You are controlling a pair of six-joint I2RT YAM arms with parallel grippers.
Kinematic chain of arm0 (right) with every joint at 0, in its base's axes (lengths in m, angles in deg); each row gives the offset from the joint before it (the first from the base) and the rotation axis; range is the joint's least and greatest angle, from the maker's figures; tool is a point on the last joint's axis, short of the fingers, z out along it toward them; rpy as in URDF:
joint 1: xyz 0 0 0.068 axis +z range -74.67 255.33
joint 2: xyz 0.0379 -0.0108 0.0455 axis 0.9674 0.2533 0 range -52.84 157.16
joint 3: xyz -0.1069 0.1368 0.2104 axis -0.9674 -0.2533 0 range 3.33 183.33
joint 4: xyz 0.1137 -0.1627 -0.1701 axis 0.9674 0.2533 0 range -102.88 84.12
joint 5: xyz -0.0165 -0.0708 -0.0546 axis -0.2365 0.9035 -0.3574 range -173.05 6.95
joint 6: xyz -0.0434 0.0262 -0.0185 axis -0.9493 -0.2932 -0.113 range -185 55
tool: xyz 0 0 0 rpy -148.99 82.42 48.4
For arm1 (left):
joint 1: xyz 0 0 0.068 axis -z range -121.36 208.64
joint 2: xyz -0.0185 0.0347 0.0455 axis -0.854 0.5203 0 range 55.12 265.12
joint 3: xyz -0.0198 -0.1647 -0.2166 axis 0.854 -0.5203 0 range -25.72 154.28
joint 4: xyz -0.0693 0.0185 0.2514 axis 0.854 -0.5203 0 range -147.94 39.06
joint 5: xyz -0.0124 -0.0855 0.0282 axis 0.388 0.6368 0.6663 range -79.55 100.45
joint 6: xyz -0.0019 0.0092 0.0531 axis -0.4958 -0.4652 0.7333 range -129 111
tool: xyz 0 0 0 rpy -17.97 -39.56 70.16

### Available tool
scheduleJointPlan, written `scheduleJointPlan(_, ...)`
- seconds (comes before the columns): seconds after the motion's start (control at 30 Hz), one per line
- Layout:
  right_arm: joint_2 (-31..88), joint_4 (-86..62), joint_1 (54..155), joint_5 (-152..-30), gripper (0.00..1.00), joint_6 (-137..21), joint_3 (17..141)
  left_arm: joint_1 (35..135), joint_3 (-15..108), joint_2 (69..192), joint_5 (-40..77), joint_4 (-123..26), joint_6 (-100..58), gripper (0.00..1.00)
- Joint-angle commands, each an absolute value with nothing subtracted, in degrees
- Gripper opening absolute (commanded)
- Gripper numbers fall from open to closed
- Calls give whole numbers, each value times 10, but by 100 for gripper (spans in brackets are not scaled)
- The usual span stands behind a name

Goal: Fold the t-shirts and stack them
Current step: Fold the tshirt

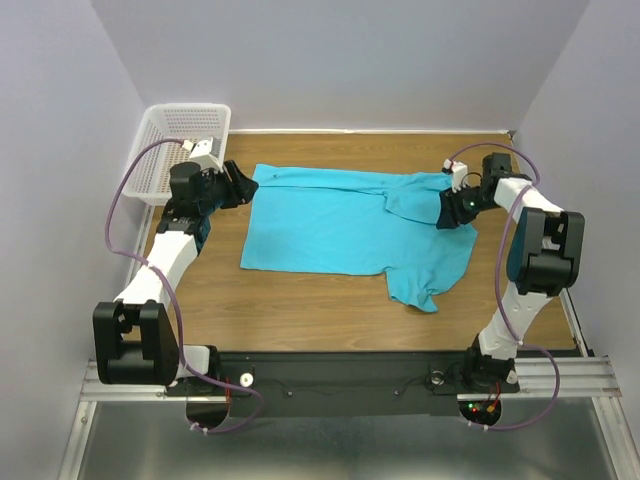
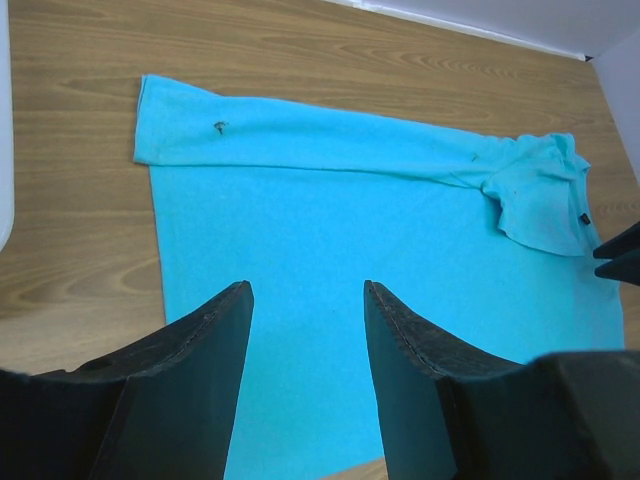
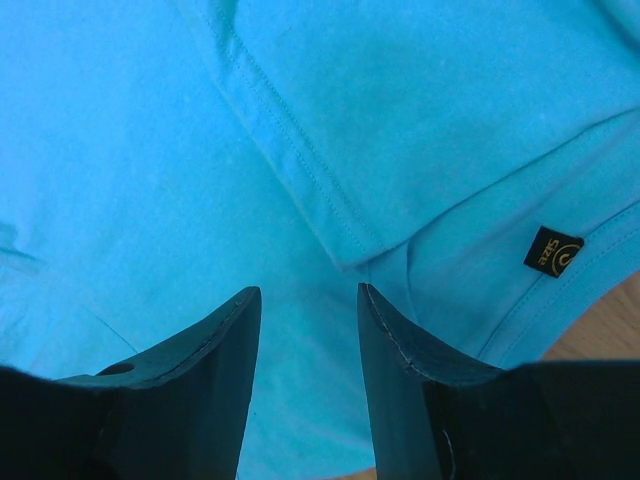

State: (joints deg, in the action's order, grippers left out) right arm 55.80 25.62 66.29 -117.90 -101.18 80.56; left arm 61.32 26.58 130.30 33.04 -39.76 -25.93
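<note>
Top external view: wooden table [image 1: 330,310], light brown grain, closed in by plain pale walls on three sides. A metal rail [image 1: 350,375] runs along the near edge and carries both arm bases. White mesh basket [image 1: 185,140] sits at the far left corner. The turquoise t-shirt [image 1: 320,230] lies mid-table, mostly flat. Its far edge is folded over into a long band. The right part is rumpled, with one sleeve trailing toward the near edge. The left gripper [image 1: 245,186] is at the shirt's far left corner, and the right gripper [image 1: 443,212] is low over the shirt's right side.

Left wrist view: wood grain shows on the left and beyond the cloth, with a strip of white wall at the top. The shirt fills the middle with a smooth body and a straight left edge. A small dark mark [image 2: 217,126] sits on the folded band. The neckline area is bunched at the right. The two black fingers [image 2: 210,340] stand well apart with nothing between them, above the cloth.

Right wrist view: nearly all turquoise cloth, with a sliver of wood at the lower right. A stitched hem runs diagonally, with layers overlapping. A small black label [image 3: 553,251] carries yellow print. The jaws are parted over the fabric, and no cloth is visibly pinched between them
</note>
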Motion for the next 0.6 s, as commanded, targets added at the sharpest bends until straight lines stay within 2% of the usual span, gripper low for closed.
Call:
scheduleJointPlan(0.0,566,254,669,-1170,49,-1002,841,608,248,1274,346,-357,-275,60)
scheduleJointPlan(0.4,605,243,688,-1143,48,-985,863,604,213,1268,364,-335,-290,60)
scheduleJointPlan(0.5,613,238,693,-1130,45,-981,869,603,211,1267,366,-335,-292,60)
scheduleJointPlan(0.57,617,234,693,-1125,38,-978,872,603,212,1266,367,-335,-294,60)
